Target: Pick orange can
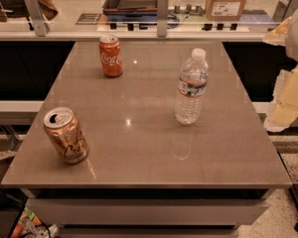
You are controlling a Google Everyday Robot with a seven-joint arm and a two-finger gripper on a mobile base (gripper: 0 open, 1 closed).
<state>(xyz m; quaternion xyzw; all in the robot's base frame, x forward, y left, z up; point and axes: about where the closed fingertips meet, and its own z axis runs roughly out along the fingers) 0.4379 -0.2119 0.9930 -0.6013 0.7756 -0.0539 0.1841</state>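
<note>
Tool [288, 98]: pale cream and white, at the right border of the view, well to the right of the water bottle [191, 86] and past the counter's right edge; it touches nothing.
Tool state: it is apart; it is not clamped on anything that shows.
Water bottle: clear plastic with a white cap and a label band, standing upright on the right half of the counter [139, 152].
Orange can [65, 135]: pale copper-gold with dark cursive lettering and a silver top. It stands on the counter well to the left of the water bottle and nearer the front edge, close to the front left corner. It is far from the tool, with the water bottle between them.
Coca-Cola can [111, 56]: deeper red-orange with white script, upright, left of the water bottle and farther back, well apart from the orange can.
Counter: smooth grey-brown glossy top carrying all three containers.
Cardboard box [227, 1]: behind the water bottle, beyond the counter's back edge.
</note>
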